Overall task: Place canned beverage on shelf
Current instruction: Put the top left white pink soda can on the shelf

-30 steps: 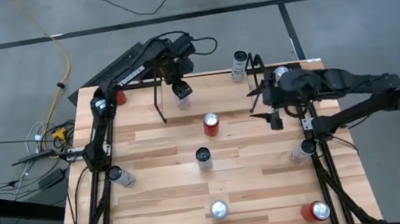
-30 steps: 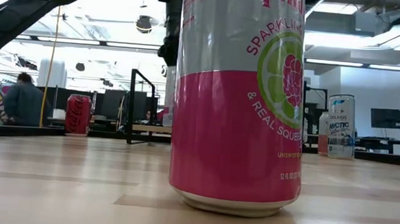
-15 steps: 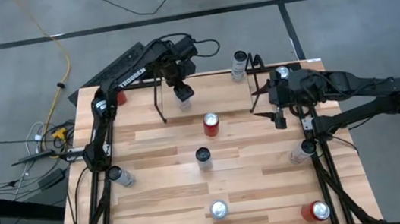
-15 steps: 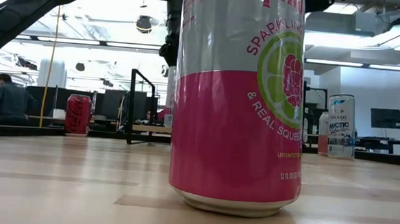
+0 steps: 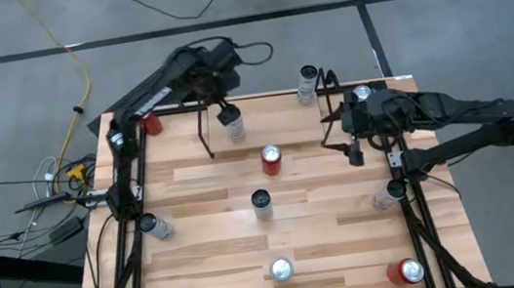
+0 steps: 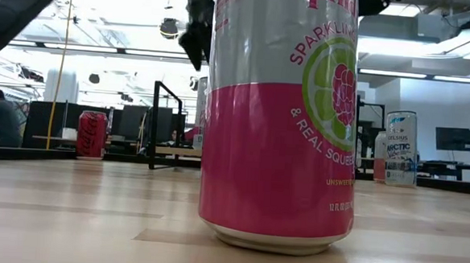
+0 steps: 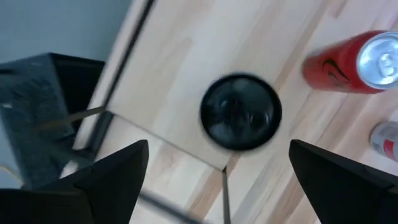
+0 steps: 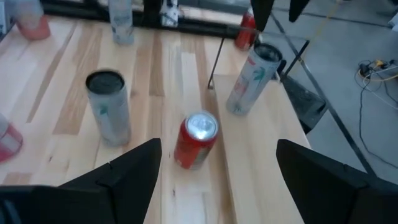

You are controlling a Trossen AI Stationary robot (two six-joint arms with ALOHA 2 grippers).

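The canned beverage, a pale can with a dark top (image 7: 240, 112), stands upright on its base on the shelf's light wood board (image 7: 180, 93), at the shelf's left end (image 5: 234, 129), beside a thin black upright (image 8: 217, 56). My left gripper (image 7: 217, 180) hangs open just above it (image 5: 226, 114), a finger standing off to each side and neither touching the can. My right gripper (image 8: 217, 186) hovers open over the table's far right part (image 5: 355, 156), holding nothing.
Several more cans stand about the table: a red one (image 5: 271, 159) just in front of the shelf, a dark-topped one (image 5: 261, 200) at the middle, others along the near edge and sides. A pink can (image 6: 280, 118) fills the low view. Black rails (image 5: 131, 238) line both sides.
My left gripper has opened and let go of the can, then risen above it, drawing slightly toward the table's far left. The can stays upright on the shelf board. My right arm has kept still.
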